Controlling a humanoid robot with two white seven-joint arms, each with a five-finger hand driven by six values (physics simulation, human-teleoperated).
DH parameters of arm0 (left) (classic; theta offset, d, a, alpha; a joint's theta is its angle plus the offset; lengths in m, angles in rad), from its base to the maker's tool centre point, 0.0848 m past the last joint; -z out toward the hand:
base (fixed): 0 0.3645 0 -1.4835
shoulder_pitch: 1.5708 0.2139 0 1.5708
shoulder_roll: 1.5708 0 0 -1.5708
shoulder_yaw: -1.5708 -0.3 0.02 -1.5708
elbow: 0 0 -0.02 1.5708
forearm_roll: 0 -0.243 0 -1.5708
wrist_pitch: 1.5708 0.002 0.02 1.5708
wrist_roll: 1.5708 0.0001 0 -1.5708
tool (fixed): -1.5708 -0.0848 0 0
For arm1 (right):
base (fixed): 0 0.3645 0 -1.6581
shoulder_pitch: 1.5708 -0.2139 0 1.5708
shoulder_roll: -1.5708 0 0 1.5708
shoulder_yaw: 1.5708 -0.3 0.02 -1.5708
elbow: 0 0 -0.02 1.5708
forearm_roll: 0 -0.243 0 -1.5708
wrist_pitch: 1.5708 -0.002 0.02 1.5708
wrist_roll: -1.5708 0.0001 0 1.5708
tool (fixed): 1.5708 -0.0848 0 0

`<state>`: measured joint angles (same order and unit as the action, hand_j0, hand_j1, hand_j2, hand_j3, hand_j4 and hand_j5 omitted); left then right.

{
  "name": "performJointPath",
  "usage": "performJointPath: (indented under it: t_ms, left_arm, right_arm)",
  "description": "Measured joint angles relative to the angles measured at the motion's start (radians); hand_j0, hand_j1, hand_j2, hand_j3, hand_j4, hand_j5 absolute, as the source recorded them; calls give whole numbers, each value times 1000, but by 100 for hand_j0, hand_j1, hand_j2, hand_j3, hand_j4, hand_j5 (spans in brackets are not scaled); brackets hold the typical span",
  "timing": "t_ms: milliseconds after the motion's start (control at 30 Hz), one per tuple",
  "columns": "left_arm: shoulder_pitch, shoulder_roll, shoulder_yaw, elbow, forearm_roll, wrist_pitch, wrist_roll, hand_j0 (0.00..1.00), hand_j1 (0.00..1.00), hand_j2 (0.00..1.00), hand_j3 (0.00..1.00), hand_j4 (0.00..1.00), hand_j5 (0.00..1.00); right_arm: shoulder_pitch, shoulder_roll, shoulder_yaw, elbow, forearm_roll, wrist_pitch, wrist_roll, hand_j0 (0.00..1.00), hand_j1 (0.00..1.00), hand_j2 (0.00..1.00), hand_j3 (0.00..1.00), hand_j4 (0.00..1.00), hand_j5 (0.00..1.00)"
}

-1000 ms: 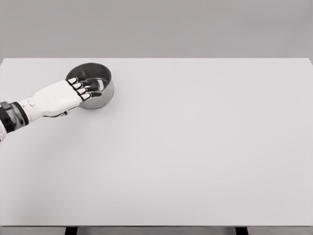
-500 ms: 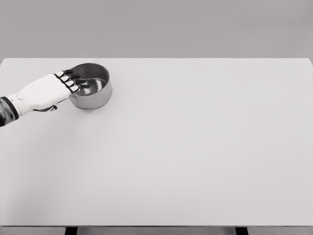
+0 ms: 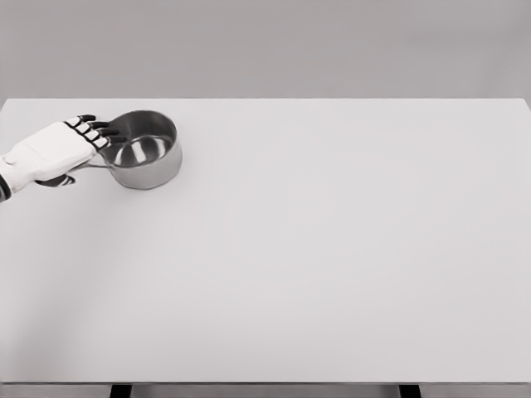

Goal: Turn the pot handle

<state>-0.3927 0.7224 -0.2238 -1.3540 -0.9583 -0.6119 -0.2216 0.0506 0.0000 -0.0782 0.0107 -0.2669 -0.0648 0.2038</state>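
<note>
A small steel pot (image 3: 143,152) stands on the white table (image 3: 332,249) at the far left. Its thin handle (image 3: 98,166) points left and mostly disappears under my left hand (image 3: 80,148). The white hand comes in from the left edge and lies over the handle, its dark-padded fingers (image 3: 90,128) stretched out to the pot's left rim and its thumb (image 3: 56,179) underneath. The hand looks open over the handle. The pot's inside is empty. My right arm does not show.
The table's back edge (image 3: 265,99) runs just behind the pot, and the left edge is close to the hand.
The left hand has drawn back to the left, off the pot's opening. The pot has shifted a little left with it, and its handle now shows under the hand.
</note>
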Motion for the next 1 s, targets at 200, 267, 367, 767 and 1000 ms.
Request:
performJointPath:
  t_ms: [200, 267, 367, 767, 1000]
  left_arm:
    - [0, -6, 29, 33, 0, 0, 0, 100, 100, 100, 100, 100, 100]
    - [0, -8, 39, 41, 0, 0, 0, 100, 100, 100, 100, 100, 100]
    - [-17, -11, 47, 57, 1, 0, 0, 100, 100, 100, 100, 100, 100]
    - [-57, -18, 52, 127, 1, 0, 0, 100, 100, 100, 100, 100, 100]
    - [-78, -36, 51, 180, 0, 0, 0, 100, 100, 100, 100, 100, 100]
  right_arm:
    - [0, 0, 0, 0, 0, 0, 0, 100, 100, 100, 100, 100, 100]
    - [0, 0, 0, 0, 0, 0, 0, 100, 100, 100, 100, 100, 100]
    - [0, 0, 0, 0, 0, 0, 0, 100, 100, 100, 100, 100, 100]
    - [0, 0, 0, 0, 0, 0, 0, 100, 100, 100, 100, 100, 100]
    - [0, 0, 0, 0, 0, 0, 0, 100, 100, 100, 100, 100, 100]
